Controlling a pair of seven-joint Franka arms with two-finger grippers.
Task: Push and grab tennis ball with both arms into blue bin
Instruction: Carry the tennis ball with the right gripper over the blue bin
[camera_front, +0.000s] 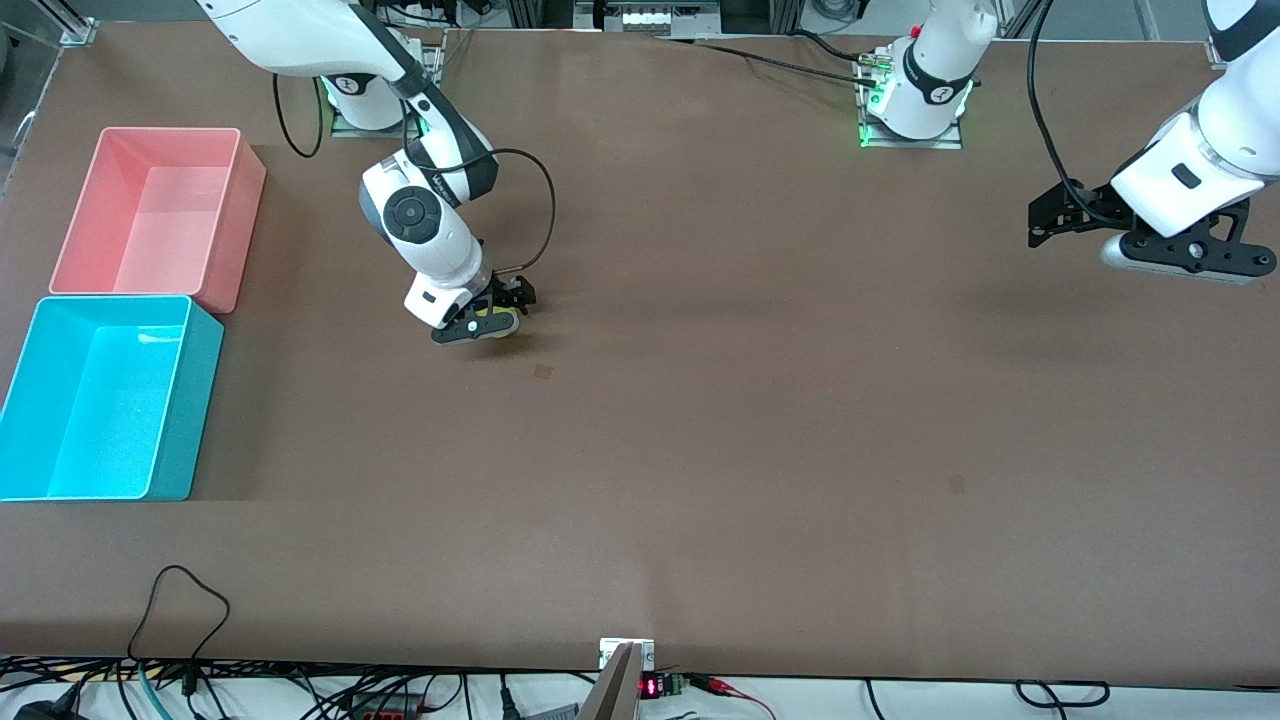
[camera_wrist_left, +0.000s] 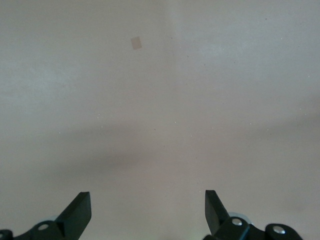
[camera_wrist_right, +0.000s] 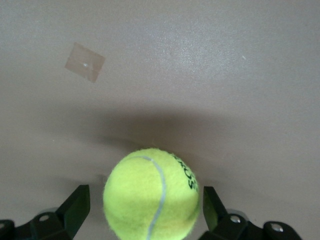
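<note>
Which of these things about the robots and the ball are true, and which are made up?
1. The tennis ball sits between the right gripper's open fingers. True.
2. The ball is already in the blue bin. False: it is out on the table, and the bin holds nothing.
3. The left gripper holds something. False: it is open over bare table.
4. The pink bin is farther from the front camera than the blue one. True.

You've got a brown table (camera_front: 760, 420) with a pink tub (camera_front: 160, 215) at the right arm's end, farther from the front camera than its neighbour and just beside it. Small tape patch (camera_front: 544, 371) mid-table, a second dark mark (camera_front: 957, 485) nearer the camera. Loose cables (camera_front: 180, 610) along the near edge.
</note>
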